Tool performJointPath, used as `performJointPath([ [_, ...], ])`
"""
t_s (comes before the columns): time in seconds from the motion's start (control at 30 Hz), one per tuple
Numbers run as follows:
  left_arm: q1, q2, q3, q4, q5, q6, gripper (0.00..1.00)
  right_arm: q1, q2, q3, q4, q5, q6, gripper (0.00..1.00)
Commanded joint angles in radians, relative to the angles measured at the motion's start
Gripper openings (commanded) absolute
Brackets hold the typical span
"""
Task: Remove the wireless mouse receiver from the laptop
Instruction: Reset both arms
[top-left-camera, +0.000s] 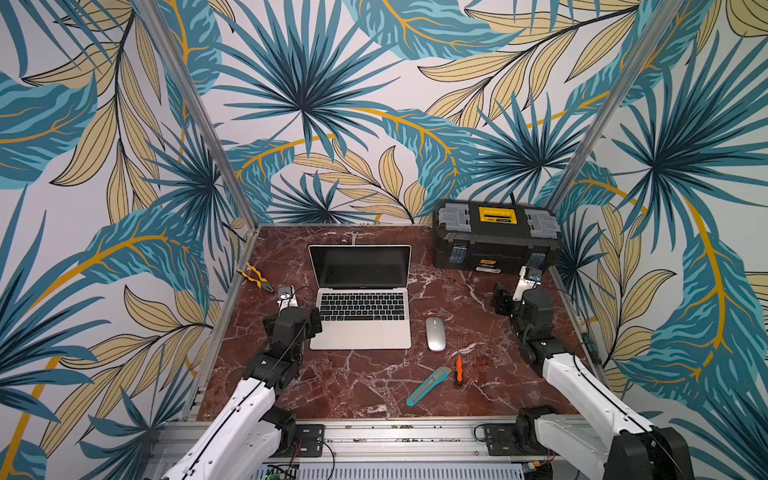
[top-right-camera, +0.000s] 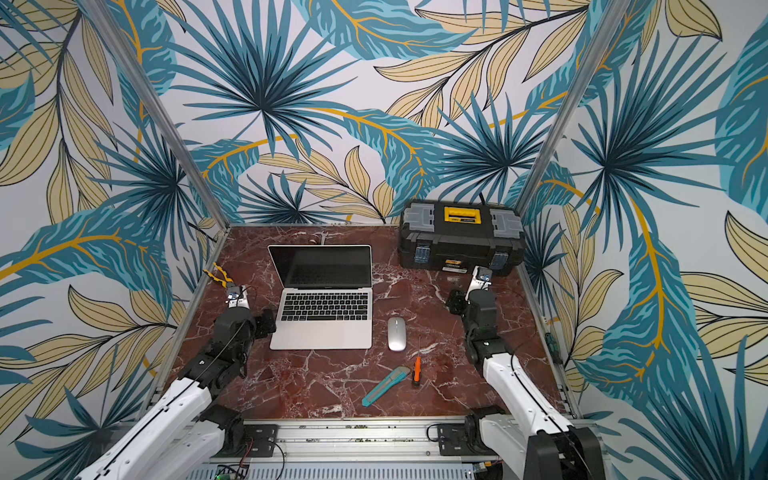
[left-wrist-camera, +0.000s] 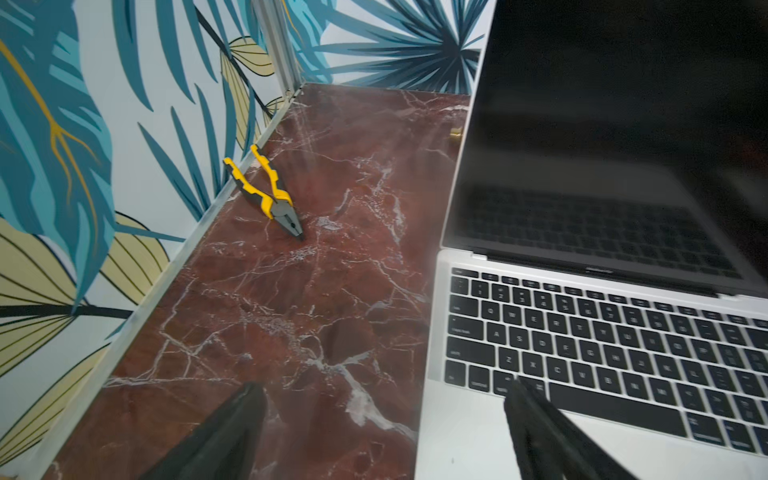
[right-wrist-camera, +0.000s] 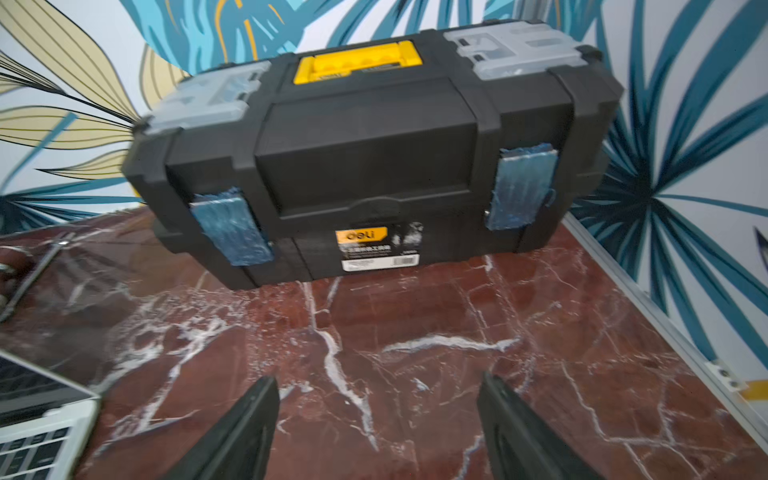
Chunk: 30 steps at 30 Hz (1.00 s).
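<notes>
Left fingers (left-wrist-camera: 224, 432) straddle laptop (left-wrist-camera: 465, 415) edge, right fingers (right-wrist-camera: 237, 428) spread wide (both empty)

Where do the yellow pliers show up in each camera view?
Top view: pliers left of the laptop.
Top view: pliers again left of the laptop.
Left wrist: pliers beside the laptop's open screen.
Right wrist: not in it.
Shared landmark: the laptop, in all four.

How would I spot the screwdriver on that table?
Start at the open laptop and find the silver mouse beside it. Just nearer the camera lies the screwdriver, next to a teal box cutter; only it has an orange handle.
</notes>
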Motion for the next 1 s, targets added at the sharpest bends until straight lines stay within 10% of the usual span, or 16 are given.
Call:
performJointPath([
  [0.0,0.035,0.031,-0.023,0.166,-0.032,0.084,0.95,-0.010,0.013,-0.102,0.215,0.100,-0.073,0.81],
  [0.17,0.070,0.174,-0.214,0.678,-0.014,0.230,0.95,-0.032,0.132,-0.219,0.514,0.190,-0.113,0.83],
  [0.33,0.100,0.427,-0.122,0.809,0.061,0.317,0.95,-0.055,0.240,-0.306,0.930,0.140,-0.216,0.83],
  [0.5,0.152,0.717,-0.118,1.163,0.249,0.358,0.95,-0.103,0.615,-0.370,1.531,0.019,-0.280,0.85],
  [0.7,0.223,0.783,-0.058,1.171,0.377,0.330,1.00,-0.205,0.514,-0.209,1.056,-0.168,-0.192,0.96],
  [0.97,0.214,0.776,-0.060,1.149,0.411,0.349,1.00,-0.226,0.514,-0.208,1.051,-0.190,-0.175,0.99],
])
